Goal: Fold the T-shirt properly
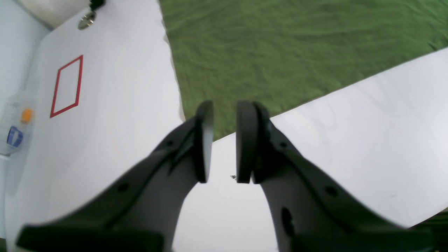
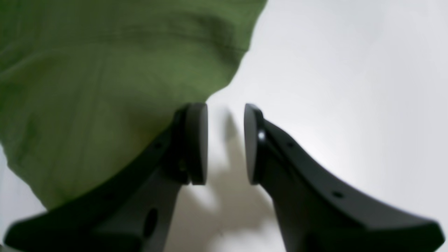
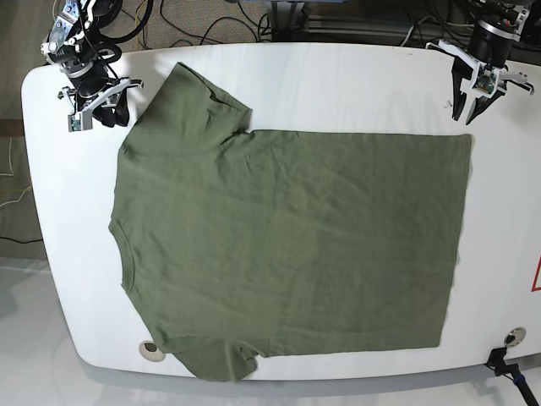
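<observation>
The olive-green T-shirt (image 3: 287,245) lies spread flat on the white table (image 3: 338,76), neck to the left and hem to the right in the base view. My left gripper (image 3: 465,117) hangs over bare table just beyond the shirt's far right hem corner. In the left wrist view that gripper (image 1: 225,105) is nearly closed with nothing between its pads, and the T-shirt (image 1: 280,52) corner lies just ahead. My right gripper (image 3: 95,118) is at the far left beside the upper sleeve. The right wrist view shows this gripper (image 2: 224,106) open and empty, with T-shirt (image 2: 87,87) cloth to its left.
A red tape rectangle (image 1: 66,85) marks the table beside the hem, seen partly at the right edge (image 3: 535,279). Round grommets (image 3: 150,347) sit in the near corners. A black clamp (image 3: 507,364) grips the near right edge. Cables lie behind the table.
</observation>
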You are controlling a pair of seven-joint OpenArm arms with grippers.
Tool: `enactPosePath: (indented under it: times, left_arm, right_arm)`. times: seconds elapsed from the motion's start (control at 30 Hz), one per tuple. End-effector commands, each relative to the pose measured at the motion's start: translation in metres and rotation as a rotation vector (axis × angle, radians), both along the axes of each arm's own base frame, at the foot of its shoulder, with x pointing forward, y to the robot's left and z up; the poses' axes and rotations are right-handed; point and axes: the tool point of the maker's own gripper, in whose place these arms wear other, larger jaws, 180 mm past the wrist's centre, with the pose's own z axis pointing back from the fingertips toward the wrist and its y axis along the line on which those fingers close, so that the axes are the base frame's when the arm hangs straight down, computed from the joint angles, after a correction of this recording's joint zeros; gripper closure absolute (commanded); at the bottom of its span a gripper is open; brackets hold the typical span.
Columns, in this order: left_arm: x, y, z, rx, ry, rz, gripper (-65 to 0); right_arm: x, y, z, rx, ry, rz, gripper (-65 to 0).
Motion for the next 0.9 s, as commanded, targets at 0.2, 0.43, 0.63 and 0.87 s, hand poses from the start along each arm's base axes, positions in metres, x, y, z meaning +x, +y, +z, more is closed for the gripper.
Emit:
enactPosePath:
  times: [0.2,0.43,0.63,0.87]
  left_arm:
    - [0.002,-0.002,0.006,-0.017,-0.018,-0.007,-10.3]
    - [0.002,-0.002,0.005,-0.026,-0.014,-0.003,-10.3]
    - [0.002,-0.001,0.004,-0.026,-0.013,0.002,-10.3]
    - [0.003,-0.002,0.008,-0.034,-0.028,0.001,-9.7]
  right_arm:
    - [0.007,-0.005,0.012,-0.025,-0.054,0.01,-20.9]
    - [0.004,0.009,0.003,-0.047,-0.038,0.056,-30.2]
    - [0.002,0.032,-0.009,-0.004,-0.01,0.102,-29.1]
    - [-0.018,0.048,-0.038,0.03,0.108,0.134,-29.3]
